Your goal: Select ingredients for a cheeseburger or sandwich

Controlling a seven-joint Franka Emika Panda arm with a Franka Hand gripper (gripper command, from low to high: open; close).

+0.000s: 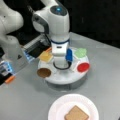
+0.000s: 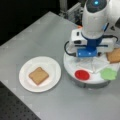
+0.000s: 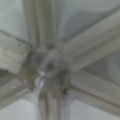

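1. Plate, nearest the onlooker: it carries one toast square, lying flat near the middle; in a front view the same toast sits alone on the plate. Judged from this, the sandwich has its base and nothing more.

2. Tray, beyond the plate: a white round tray with ribs dividing it. In a front view the patty lies in the compartment at the view's left, the cheese behind it, the red disc at the view's right, and the leaf behind that. In a front view a second toast lies at the tray's right edge, with the red disc and leaf along the near rim.

3. Gripper: it hangs low over the tray's centre. The wrist view shows only the ribs meeting at the hub, very close. Whether the pincer is released or clenched I cannot tell, since the fingertips are hidden in every view.

4. Risk, as a judgement: the gripper stands over the hub, not over any piece, so a descent here would strike the ribs and could shift the tray.

5. Risk: the pieces are thin and flat, so a grasp may slip, or a piece may catch on a rib.
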